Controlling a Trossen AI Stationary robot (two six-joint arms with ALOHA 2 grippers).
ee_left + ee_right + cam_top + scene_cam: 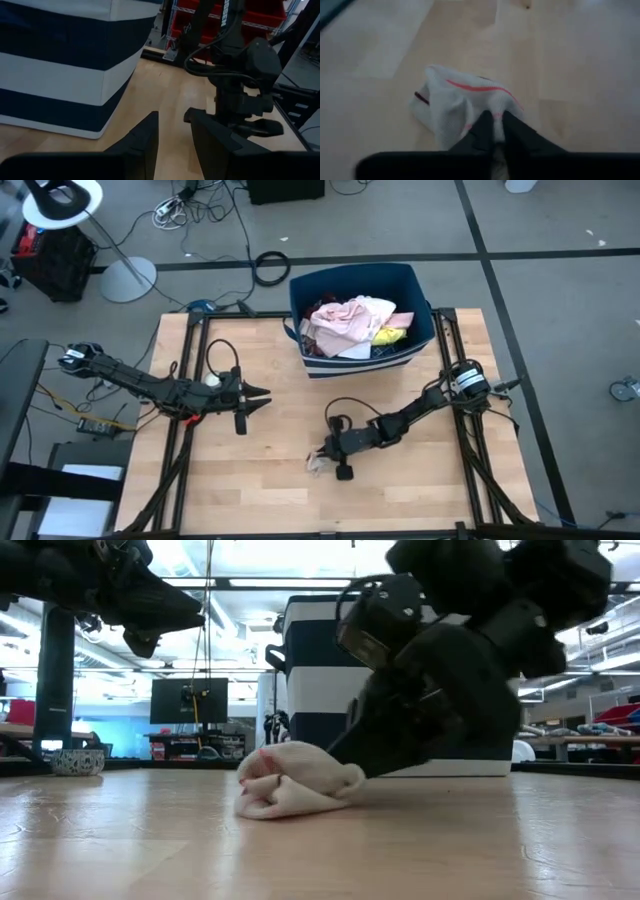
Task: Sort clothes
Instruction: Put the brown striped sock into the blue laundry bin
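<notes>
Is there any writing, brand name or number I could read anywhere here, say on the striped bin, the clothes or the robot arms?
None can be read.
Striped bin: plain navy and white bands, no lettering.
White cloth in the right hand: a red line only, no words.
Round white patch on the right arm: too small to read.
Screen in the room behind: too small and blurred to read.

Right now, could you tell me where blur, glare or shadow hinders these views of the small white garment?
Right wrist view: soft focus; the white garment and right hand pinching it look blurred. Low view: bright backlight leaves that hand a dark silhouette. High view: even light, garment small. Left wrist view: own fingers dark and blurred.
</notes>
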